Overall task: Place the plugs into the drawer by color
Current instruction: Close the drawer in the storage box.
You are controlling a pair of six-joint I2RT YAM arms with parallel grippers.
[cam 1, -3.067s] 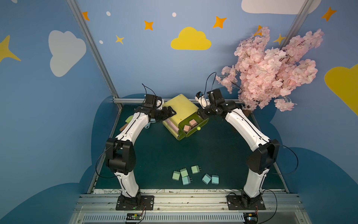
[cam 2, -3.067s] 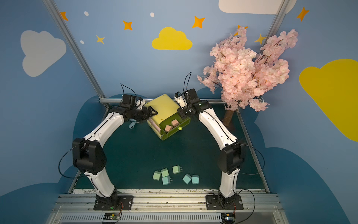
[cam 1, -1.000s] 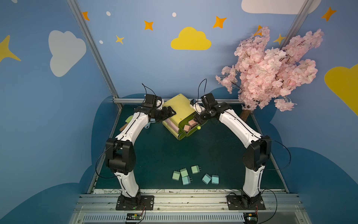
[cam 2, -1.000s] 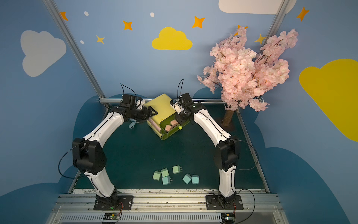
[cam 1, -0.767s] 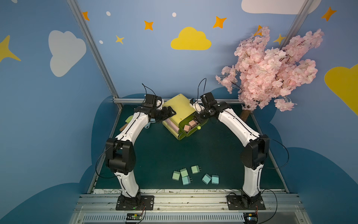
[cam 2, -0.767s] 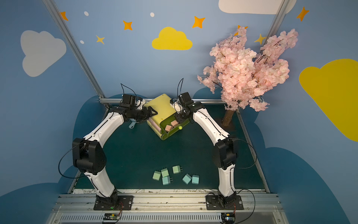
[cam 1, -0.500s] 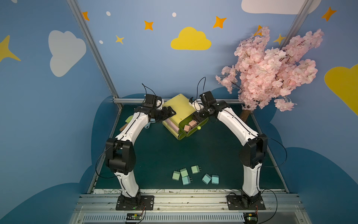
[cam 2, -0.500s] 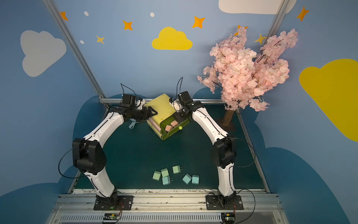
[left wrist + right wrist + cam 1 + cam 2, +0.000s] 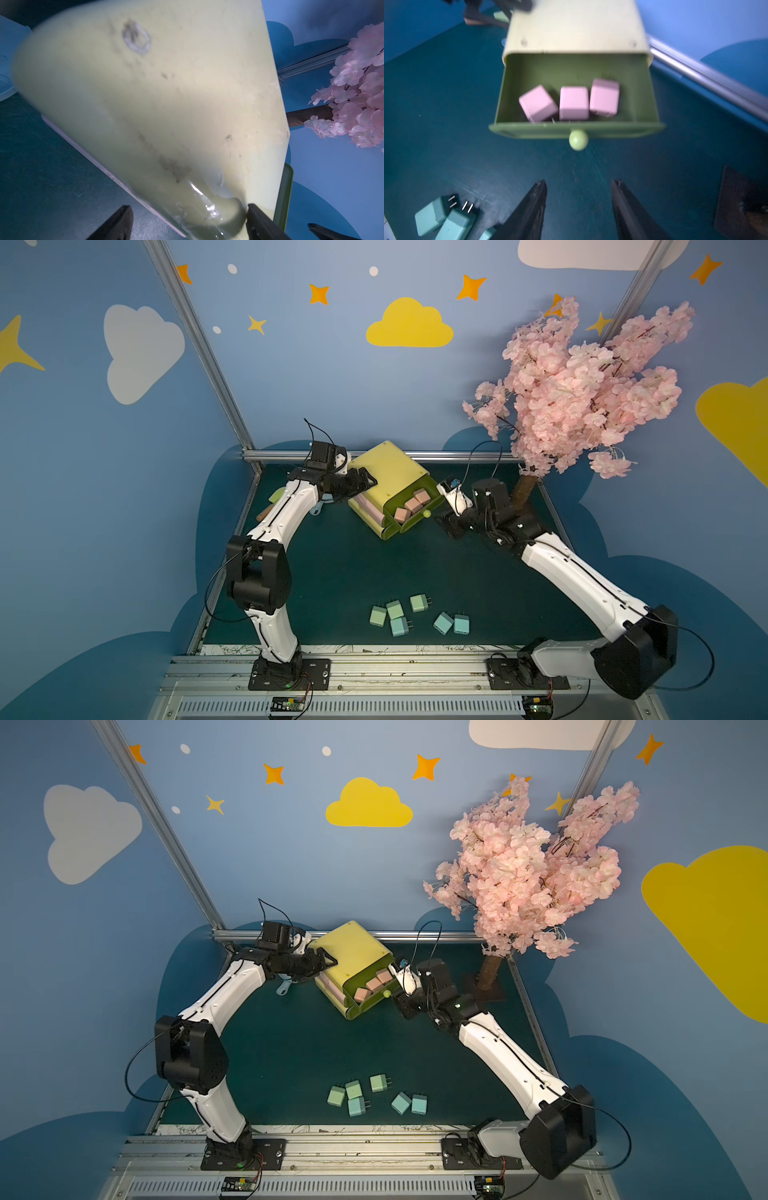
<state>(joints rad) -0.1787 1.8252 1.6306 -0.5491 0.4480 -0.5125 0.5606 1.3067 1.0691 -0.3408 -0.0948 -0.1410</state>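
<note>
Three pink plugs (image 9: 574,102) lie in the open top drawer (image 9: 571,66) at twelve o'clock, six green and blue plugs (image 9: 395,609) wait at six; the right gripper (image 9: 579,182) is spread and empty, and the left gripper (image 9: 367,483) straddles the chest (image 9: 384,470), grip unclear.

Chest (image 9: 386,472) far centre on the table (image 9: 340,564), angled, top drawer (image 9: 405,526) pulled out toward near-right. Three plugs (image 9: 411,502) in a row inside that drawer. Six plugs (image 9: 399,626) loose on table, near centre. Tree (image 9: 582,385) far right.

free: mat (image 9: 353,564) between drawer (image 9: 386,477) and plugs (image 9: 395,609) | obstacle: tree (image 9: 582,385), back corner
</note>
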